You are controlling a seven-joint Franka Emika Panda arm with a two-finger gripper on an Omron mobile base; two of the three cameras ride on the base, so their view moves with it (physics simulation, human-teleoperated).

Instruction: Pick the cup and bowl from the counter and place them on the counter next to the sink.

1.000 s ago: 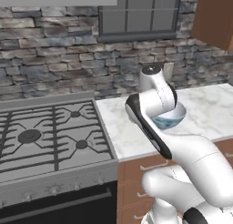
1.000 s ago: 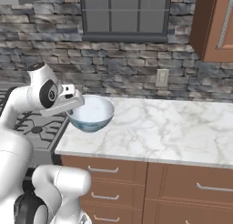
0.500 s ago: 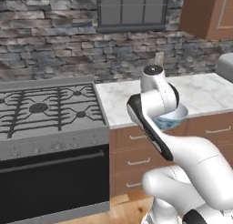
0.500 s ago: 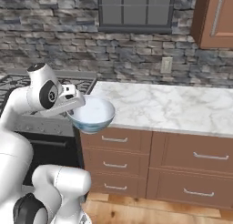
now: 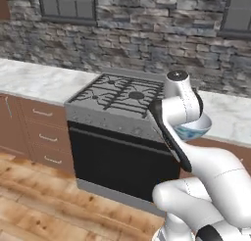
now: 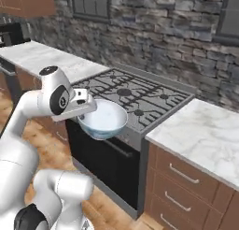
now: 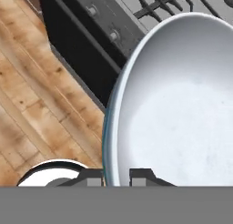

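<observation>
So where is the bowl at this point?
The bowl is off the counter, its rim pinched by the gripper, carried in front of the stovetop above the oven front; the left base view shows it right of the stove.

The bowl (image 6: 103, 120) pinched by its rim in my gripper (image 7: 116, 176) hangs before the stovetop (image 6: 135, 96), counter (image 6: 205, 131) to the stovetop's right

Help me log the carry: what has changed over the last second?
The base has driven back and turned, so the views have shifted: the stovetop and oven front now lie ahead, with wood floor showing. The gripper stays shut on the bowl by its rim, held level off the counter, as before.
</observation>
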